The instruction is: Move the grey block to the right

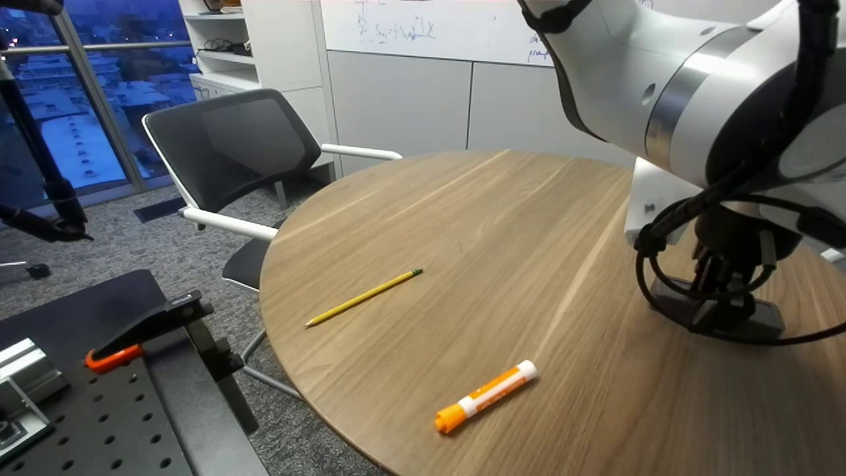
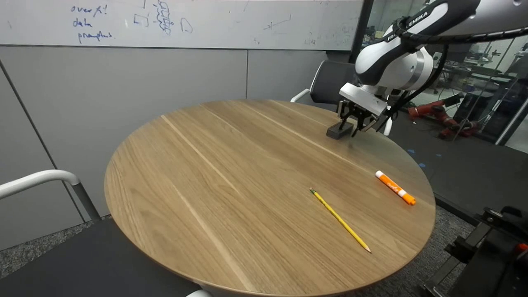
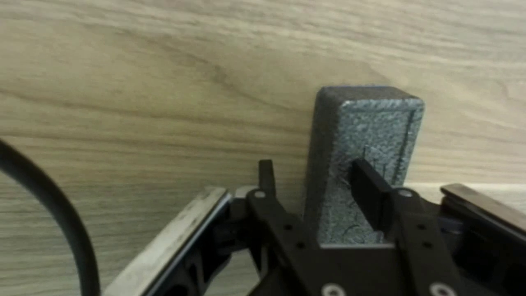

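Observation:
The grey block is small, flat and dark, and lies on the wooden table near its edge. It shows in an exterior view partly behind the gripper and cables. In the wrist view the block has a speckled top face, its near part covered by the gripper. My gripper is open with nothing between its fingers. In the wrist view the right finger overlaps the block's top and the left finger is over bare wood left of the block. In an exterior view the gripper is low at the block; contact is unclear.
A yellow pencil and an orange-and-white marker lie on the round wooden table, apart from the block. Black cables hang beside the gripper. Chairs stand around the table.

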`<state>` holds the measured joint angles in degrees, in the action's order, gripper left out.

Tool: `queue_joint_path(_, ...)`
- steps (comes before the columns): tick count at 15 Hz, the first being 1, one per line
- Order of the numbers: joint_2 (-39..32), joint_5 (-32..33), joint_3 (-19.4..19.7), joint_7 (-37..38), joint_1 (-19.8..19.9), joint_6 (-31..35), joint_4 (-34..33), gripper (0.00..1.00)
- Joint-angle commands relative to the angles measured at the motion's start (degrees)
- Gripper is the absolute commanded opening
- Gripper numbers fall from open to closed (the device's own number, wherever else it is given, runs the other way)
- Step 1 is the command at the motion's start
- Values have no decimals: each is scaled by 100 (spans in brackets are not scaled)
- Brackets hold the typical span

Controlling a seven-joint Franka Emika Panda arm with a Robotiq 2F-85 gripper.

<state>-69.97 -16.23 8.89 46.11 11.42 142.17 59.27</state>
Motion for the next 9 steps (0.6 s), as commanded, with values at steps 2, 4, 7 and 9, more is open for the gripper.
queue_joint_path(2, 826, 60, -181, -591, -10, -1167, 907, 91)
queue_joint_path(4, 1216, 65, -223, -920, -10, -1696, 1292, 100)
queue_joint_path(7, 1779, 149, -198, -1461, -44, -2445, 1864, 100)
queue_joint_path(9, 1350, 12, -124, -1282, -48, -2303, 1343, 100)
